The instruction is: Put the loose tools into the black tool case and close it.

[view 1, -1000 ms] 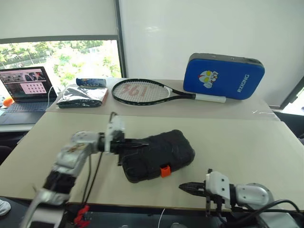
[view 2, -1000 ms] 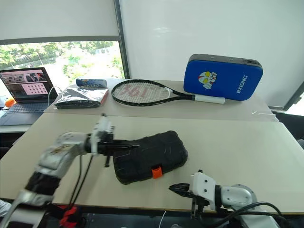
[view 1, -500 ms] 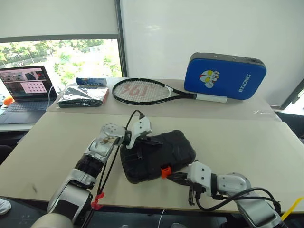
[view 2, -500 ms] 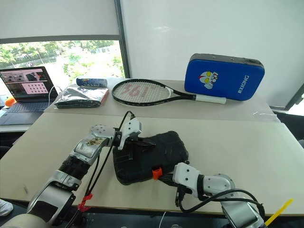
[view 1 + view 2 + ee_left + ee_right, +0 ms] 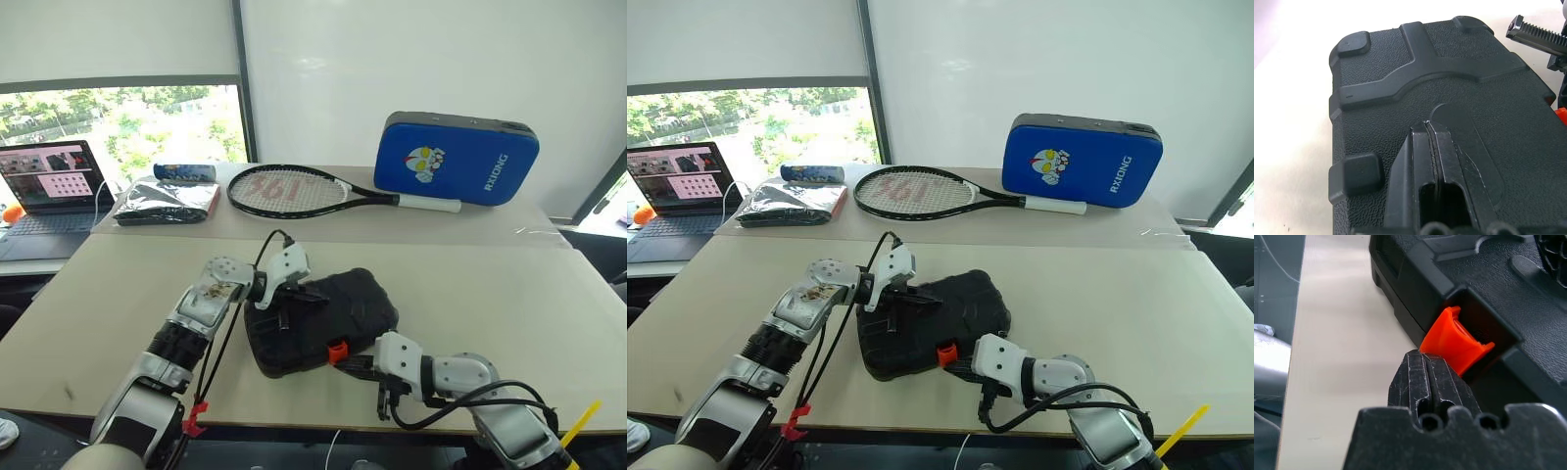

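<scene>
At the near edge of the pale desk [image 5: 509,294], the right end effector [image 5: 355,366], its two black fingers pressed together with nothing between them, meets the small orange latch [image 5: 337,352] on the front edge of the black tool case [image 5: 338,308]; in the right wrist view the fingertips [image 5: 1426,374] sit right against the latch's lower lip. The case lies shut and flat on the desk, angled so that its latch side faces the robot and a little to its right. Over the case's left part, the left end effector [image 5: 312,291] reaches in from the robot's left, also closed on nothing, its joined fingers [image 5: 1425,161] lying low across the textured lid, though actual contact cannot be made out. The case thus sits between the two end effectors, one at its front edge, one on top. Farther back, on a second desk, lie a tennis racket [image 5: 294,192], a folded dark bag [image 5: 167,200] and a blue padded case [image 5: 455,160] propped against the wall, with a laptop [image 5: 51,181] by the window at far left.
</scene>
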Motion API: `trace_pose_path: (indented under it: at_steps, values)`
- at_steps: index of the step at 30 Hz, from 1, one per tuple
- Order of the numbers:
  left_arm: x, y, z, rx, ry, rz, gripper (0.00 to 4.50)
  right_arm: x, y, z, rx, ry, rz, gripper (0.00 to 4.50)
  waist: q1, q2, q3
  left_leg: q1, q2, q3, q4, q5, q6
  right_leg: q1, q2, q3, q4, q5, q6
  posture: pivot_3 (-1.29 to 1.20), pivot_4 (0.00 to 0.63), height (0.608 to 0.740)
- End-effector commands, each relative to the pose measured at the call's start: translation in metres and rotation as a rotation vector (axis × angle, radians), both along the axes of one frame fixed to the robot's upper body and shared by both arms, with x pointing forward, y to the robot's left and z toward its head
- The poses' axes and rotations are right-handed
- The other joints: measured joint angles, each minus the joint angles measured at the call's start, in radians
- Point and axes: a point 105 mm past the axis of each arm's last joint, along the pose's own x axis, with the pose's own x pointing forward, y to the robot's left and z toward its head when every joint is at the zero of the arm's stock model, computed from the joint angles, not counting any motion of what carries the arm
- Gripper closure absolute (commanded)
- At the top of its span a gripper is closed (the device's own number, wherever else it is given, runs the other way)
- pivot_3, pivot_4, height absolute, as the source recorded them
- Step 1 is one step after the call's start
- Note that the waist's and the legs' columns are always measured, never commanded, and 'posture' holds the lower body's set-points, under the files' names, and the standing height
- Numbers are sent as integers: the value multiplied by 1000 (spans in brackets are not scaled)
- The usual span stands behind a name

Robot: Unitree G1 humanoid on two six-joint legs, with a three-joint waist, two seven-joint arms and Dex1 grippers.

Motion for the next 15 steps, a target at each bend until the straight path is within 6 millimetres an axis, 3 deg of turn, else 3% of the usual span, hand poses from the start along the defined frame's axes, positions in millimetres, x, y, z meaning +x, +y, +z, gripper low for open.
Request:
trace_pose_path:
  at_steps: [1,13,15]
  values:
    - [-11,15,-55,159,175,59,4474,20,-5,22,39,-112,-81,4500,-3,0,0,1,0,0,0,0,0,1,0,0,0,0,0,0,150,740]
    - [-14,13,-63,156,217,78,4474,25,5,19,82,-105,-107,4500,-5,-2,-3,7,0,0,0,0,0,5,0,1,0,0,0,0,150,740]
    - [-11,12,-45,66,149,52,4474,18,1,21,91,-89,-94,4500,-5,-2,-3,7,0,0,0,0,0,5,0,1,0,0,0,0,150,740]
